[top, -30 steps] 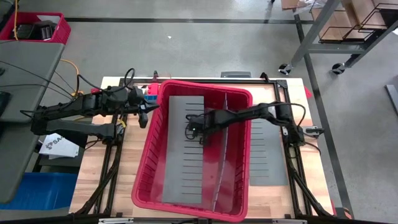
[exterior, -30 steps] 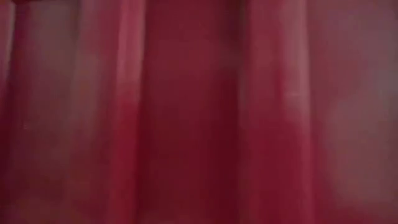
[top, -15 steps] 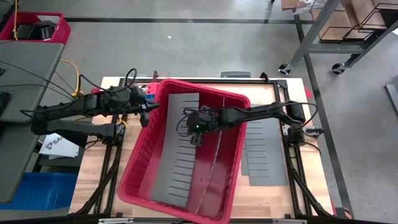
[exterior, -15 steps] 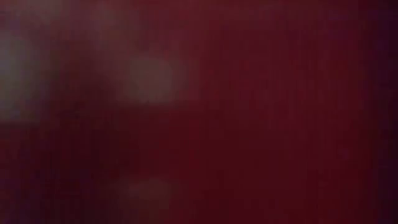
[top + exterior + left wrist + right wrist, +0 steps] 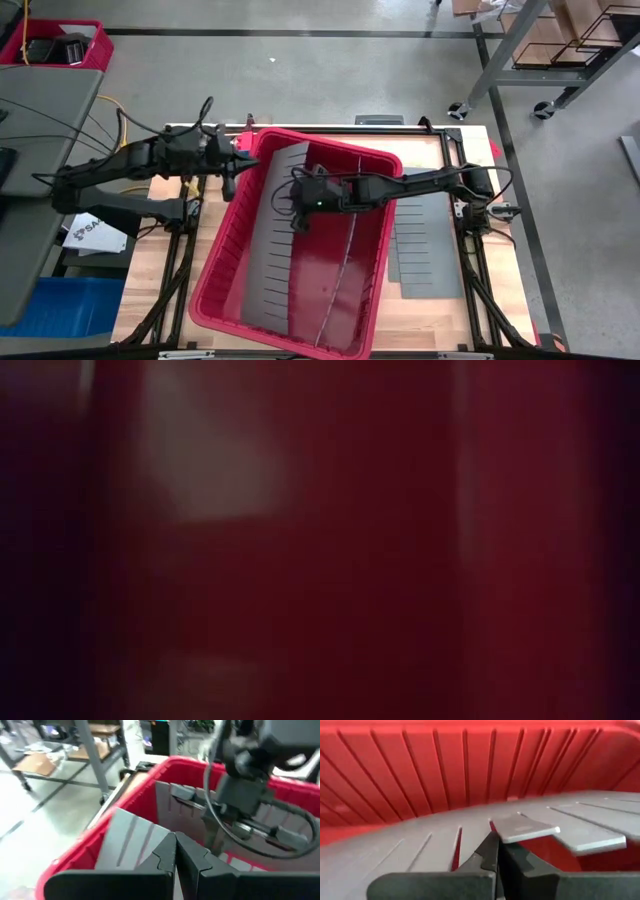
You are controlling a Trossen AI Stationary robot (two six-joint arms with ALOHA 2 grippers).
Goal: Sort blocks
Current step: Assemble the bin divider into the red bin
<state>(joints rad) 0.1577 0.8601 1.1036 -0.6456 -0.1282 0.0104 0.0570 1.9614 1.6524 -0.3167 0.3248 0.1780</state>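
Note:
The large red bin lies skewed on the table and fills the low view. No blocks show. A grey slotted divider sheet slants up inside the bin's left half. My right gripper reaches into the bin from the right and is shut on that sheet. My left gripper is shut and sits at the bin's left rim near the far corner. In its wrist view its fingertips stand over the sheet's edge. My right gripper pinches the divider sheet at its slotted long edge, near the far end, between its two fingers. The fingers come slanting down from the table's right. The sheet's far end is raised and its near end stays in the bin. My left gripper: I cannot tell whether it touches the rim or the sheet.
An upright grey divider runs lengthwise down the bin's middle. Another slotted sheet lies flat on the table to the right of the bin. The right arm crosses above the bin's far end. Bare wood shows at the near left.
My right gripper has risen and gone toward the table's left edge, tipping more level, and has drawn the sheet's far end up with it. The bin has turned, and its near end has swung toward the table's left edge. My left gripper has risen a little and rolled.

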